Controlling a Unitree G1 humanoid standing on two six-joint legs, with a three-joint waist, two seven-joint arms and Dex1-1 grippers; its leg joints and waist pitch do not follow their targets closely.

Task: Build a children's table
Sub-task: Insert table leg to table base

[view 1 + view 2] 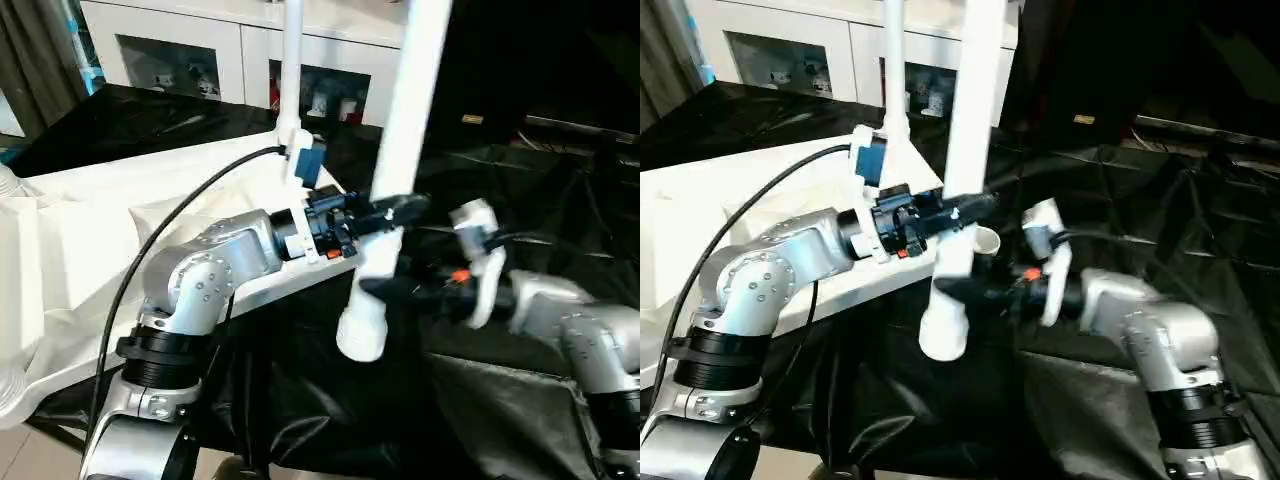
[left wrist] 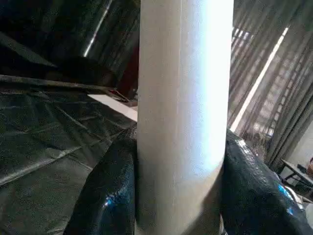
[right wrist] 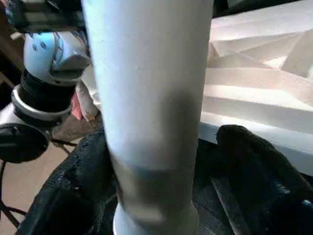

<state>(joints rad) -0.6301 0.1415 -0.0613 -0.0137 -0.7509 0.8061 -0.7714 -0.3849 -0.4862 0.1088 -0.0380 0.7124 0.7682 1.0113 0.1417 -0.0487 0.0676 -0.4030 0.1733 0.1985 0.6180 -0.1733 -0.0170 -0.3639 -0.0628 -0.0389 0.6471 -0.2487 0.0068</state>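
Right gripper (image 1: 975, 288) nearest, low on the white leg (image 1: 400, 170), jaws apart around it, gap visible. Left gripper (image 1: 392, 212) clamped on the leg higher up. Tabletop (image 1: 90, 220) behind, ribs up.

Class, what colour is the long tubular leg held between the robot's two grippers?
White; the leg shows best in the left eye view.
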